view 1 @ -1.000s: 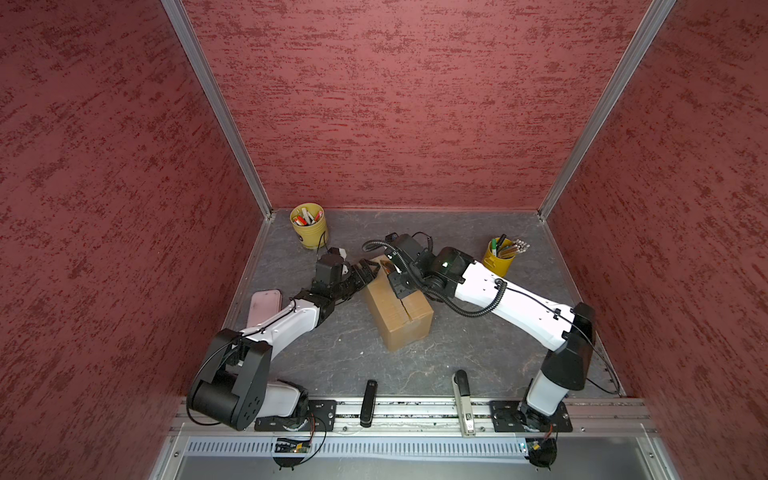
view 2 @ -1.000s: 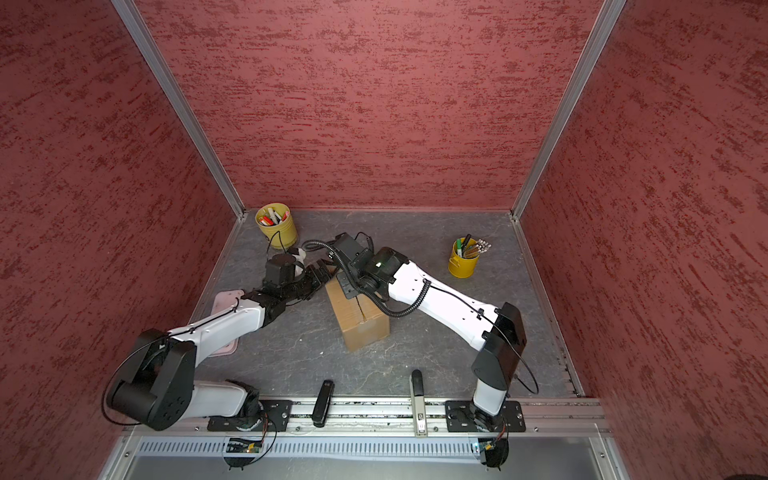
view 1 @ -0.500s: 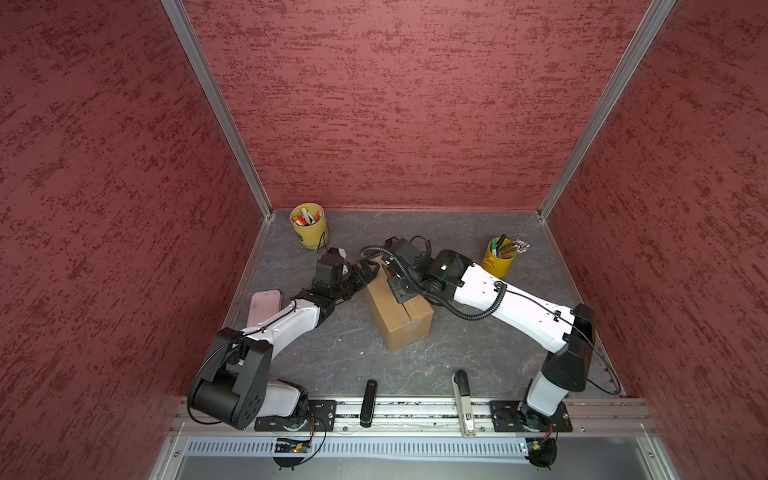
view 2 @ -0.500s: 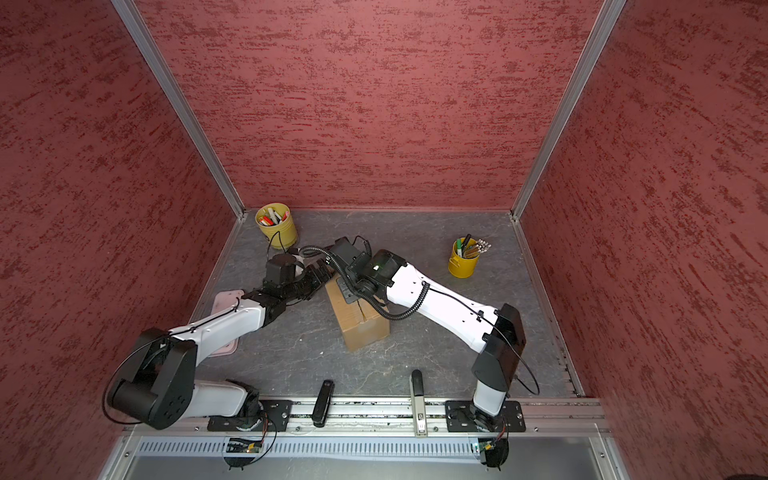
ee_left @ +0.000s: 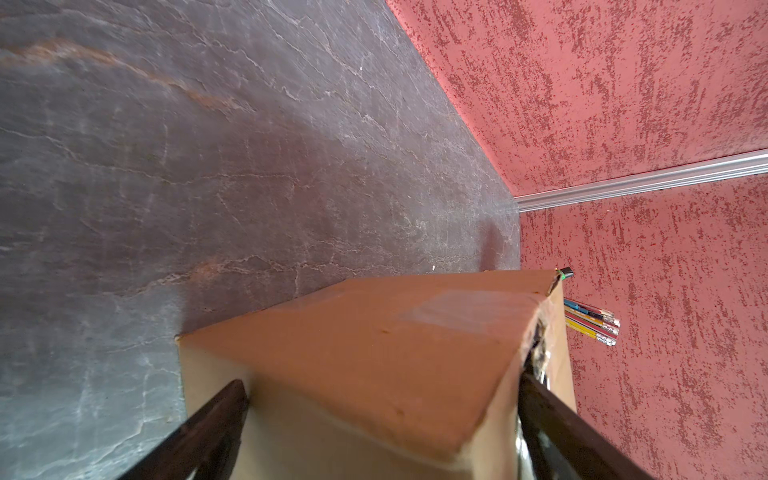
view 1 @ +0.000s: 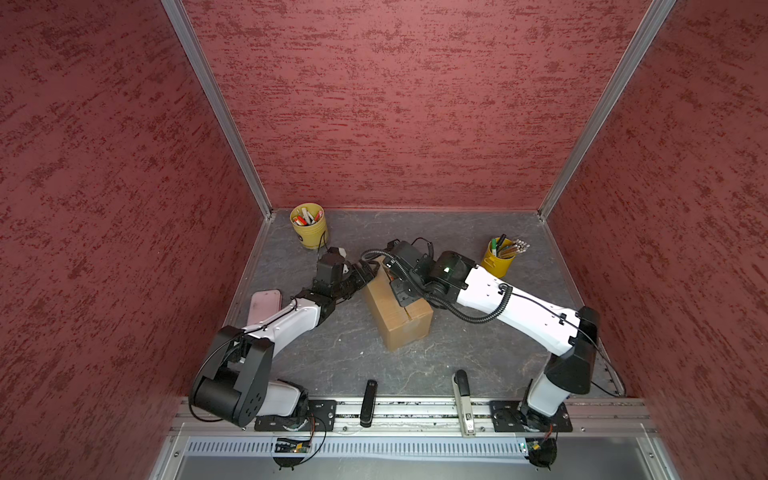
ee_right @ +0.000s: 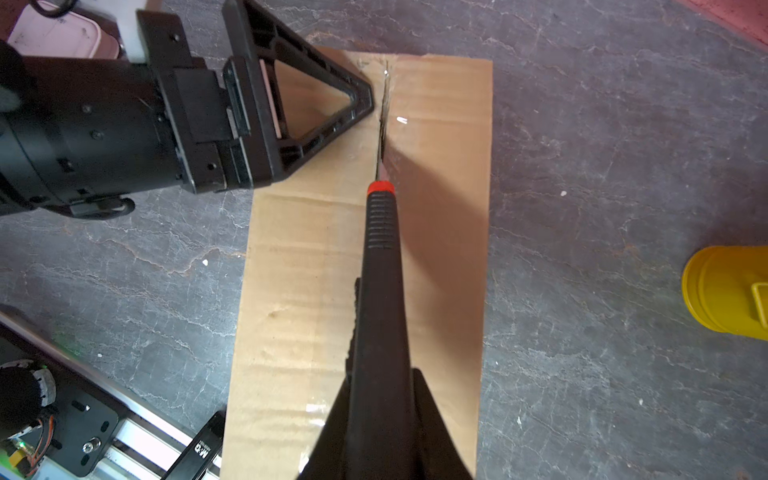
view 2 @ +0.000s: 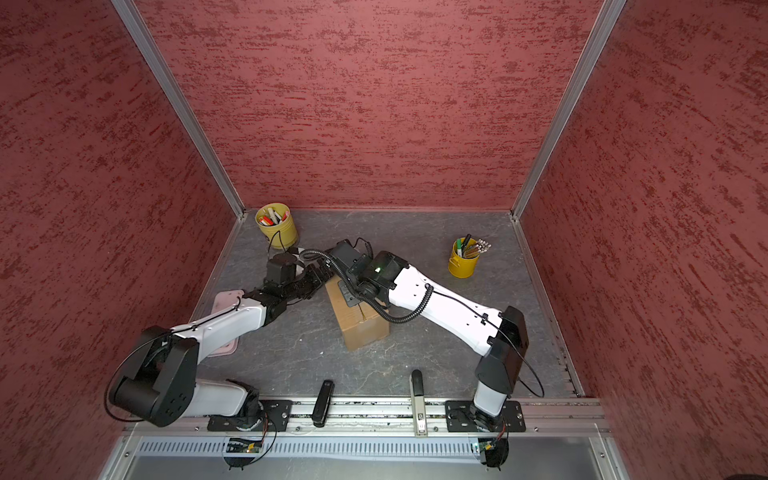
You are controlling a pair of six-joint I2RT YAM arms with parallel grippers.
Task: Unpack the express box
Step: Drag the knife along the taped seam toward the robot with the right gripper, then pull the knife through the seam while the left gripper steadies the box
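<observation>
Slate table (view 1: 478, 365): left gripper (ee_left: 380, 382) spread astride express box (view 1: 397, 320) end; right gripper (ee_right: 382, 399) clamps knife (ee_right: 380, 232), blade in seam.

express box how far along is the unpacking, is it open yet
Done: the tape at the far end of the express box seam looks slit. In hand: the right gripper is shut on a black cutter with its blade in the seam, while the open left gripper brackets that end. Left: the near tape looks uncut, the flaps lie flat, nothing is out.
</observation>
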